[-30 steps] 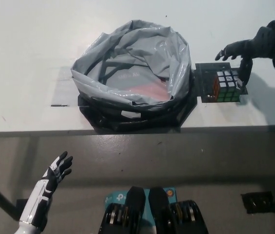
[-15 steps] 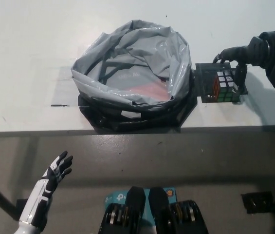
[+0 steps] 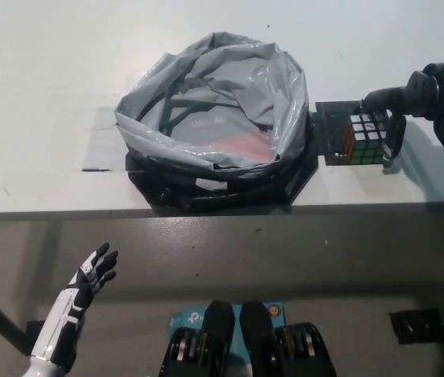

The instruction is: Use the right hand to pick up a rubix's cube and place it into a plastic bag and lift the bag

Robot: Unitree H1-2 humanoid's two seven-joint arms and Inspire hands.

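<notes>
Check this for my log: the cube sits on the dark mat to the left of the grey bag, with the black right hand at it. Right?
One thing is wrong. In the head view the rubix's cube sits on the dark mat to the right of the grey bag, not the left. The black right hand is indeed at it.
</notes>
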